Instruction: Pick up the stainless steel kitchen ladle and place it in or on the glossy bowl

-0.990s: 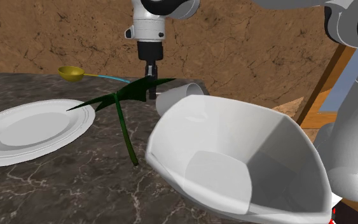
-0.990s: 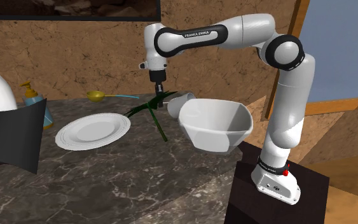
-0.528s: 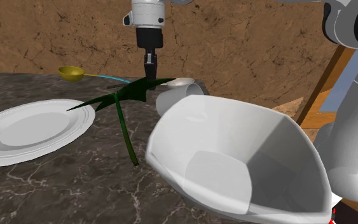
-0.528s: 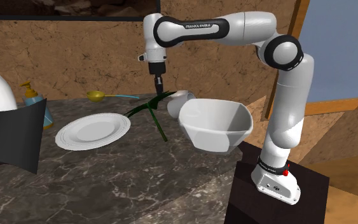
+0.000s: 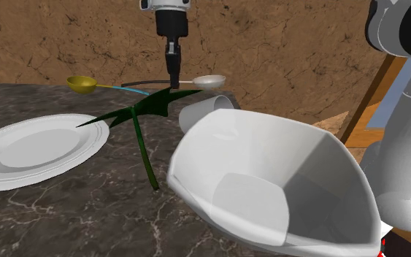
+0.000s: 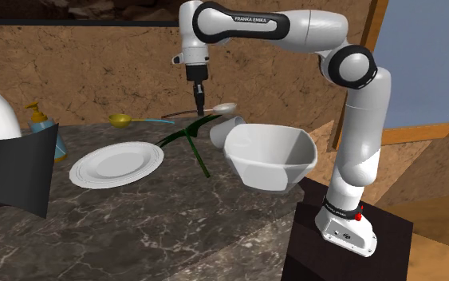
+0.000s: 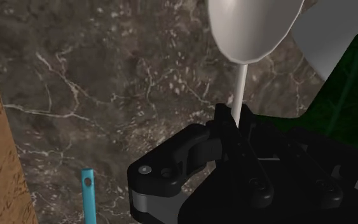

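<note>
The ladle, with a pale silvery scoop and a thin dark handle, hangs level in the air above the dark marble counter. My black gripper points straight down and is shut on the handle near the scoop. In the second exterior view the gripper holds the ladle up and to the left of the bowl. The wrist view has the fingers clasped on the stem below the scoop. The big glossy white bowl stands at the counter's near right corner.
A white cup lies on its side just behind the bowl. A dark green leafy sprig lies under the gripper. A white plate and a yellow spoon with a blue handle sit to the left. Bottles and a dark bin stand far left.
The gripper has risen straight up from the counter, and the ladle has come up with it from beside the cup into the air.
</note>
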